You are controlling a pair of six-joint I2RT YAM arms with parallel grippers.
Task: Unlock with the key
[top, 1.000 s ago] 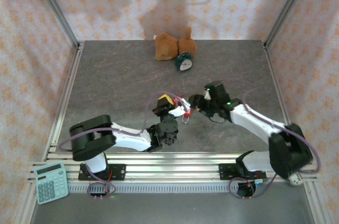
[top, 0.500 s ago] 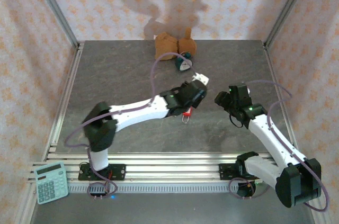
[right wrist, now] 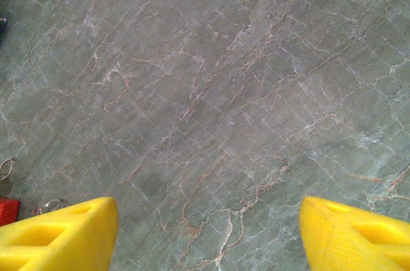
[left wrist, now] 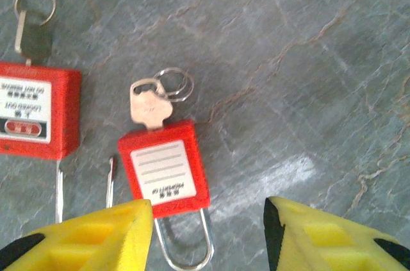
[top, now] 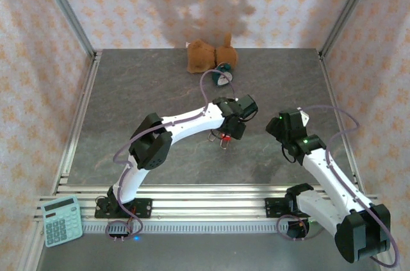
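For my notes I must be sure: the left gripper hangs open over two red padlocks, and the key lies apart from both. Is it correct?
Not quite. The left wrist view shows the key stuck in the end of one padlock, not apart. The rest holds.

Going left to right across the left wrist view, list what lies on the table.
padlock at the left edge → second padlock, with the key stuck in its end → bare table
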